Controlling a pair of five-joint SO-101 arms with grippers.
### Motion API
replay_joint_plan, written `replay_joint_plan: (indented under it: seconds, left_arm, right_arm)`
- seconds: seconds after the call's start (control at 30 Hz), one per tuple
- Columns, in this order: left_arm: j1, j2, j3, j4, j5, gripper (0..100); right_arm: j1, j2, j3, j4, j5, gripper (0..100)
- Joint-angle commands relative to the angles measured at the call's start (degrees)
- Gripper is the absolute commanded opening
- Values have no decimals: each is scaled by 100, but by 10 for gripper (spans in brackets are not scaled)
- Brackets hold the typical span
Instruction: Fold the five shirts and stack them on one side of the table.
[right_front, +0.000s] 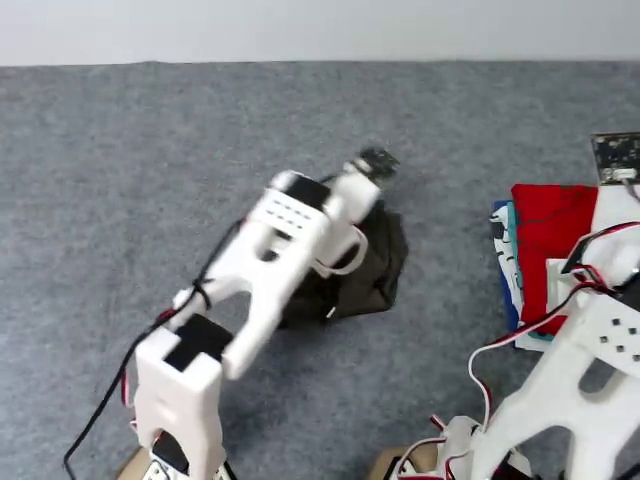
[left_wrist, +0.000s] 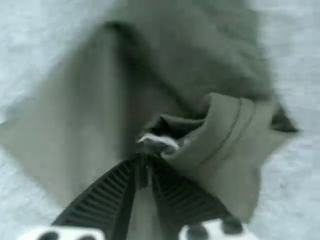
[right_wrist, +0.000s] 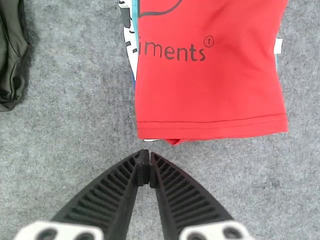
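— What does the high view show?

— My left arm (right_front: 270, 260) is stretched out over the middle of the grey table (right_front: 120, 180). It stands right above the dark shirt (right_front: 378, 268), which lies bunched in a heap there. My right arm (right_front: 590, 370) stands at the table's right edge, beside the stack (right_front: 505, 255) of folded shirts. The red shirt (right_front: 550, 235) lies on top of it. The dark shirt is well apart from that stack.

— And from your left wrist?

— My left pincer (left_wrist: 144, 161) is pressed together on a fold of the dark shirt. The cloth gathers up toward the tips, and a white tag (left_wrist: 159, 142) sits right at them. Grey table shows around the shirt's edges.

— And the right wrist?

— My right pincer (right_wrist: 144, 167) is pressed together with nothing between its tips. It hangs over bare table, just short of the red shirt's hem and apart from it. Edges of white and blue shirts (right_wrist: 129, 45) peek out from under the red one along one side. An edge of the dark shirt lies farther off, clear of the stack.
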Motion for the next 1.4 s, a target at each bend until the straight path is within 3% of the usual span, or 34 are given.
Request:
replay_joint_plan:
  seconds: [0.0,0.17,0.33,0.7,0.9,1.37]
  left_arm:
    - [721,-255,-48,290,-53,5]
    - [1565,-774,-31,440,-53,5]
    - [1890,-1143,-31,563,-44,5]
    - [53,-1134,-40,255,-79,5]
    - [-281,-844,-4,897,-97,5]
    - [-1873,510,-40,1310,-334,5]
  right_arm:
    - [40,-171,-9,215,0,12]
    - [57,-180,-9,215,0,12]
    - [48,-180,-9,215,0,12]
    - [48,-127,-9,215,0,12]
    - [40,-119,-9,215,-9,12]
    - [40,-119,-9,215,-9,12]
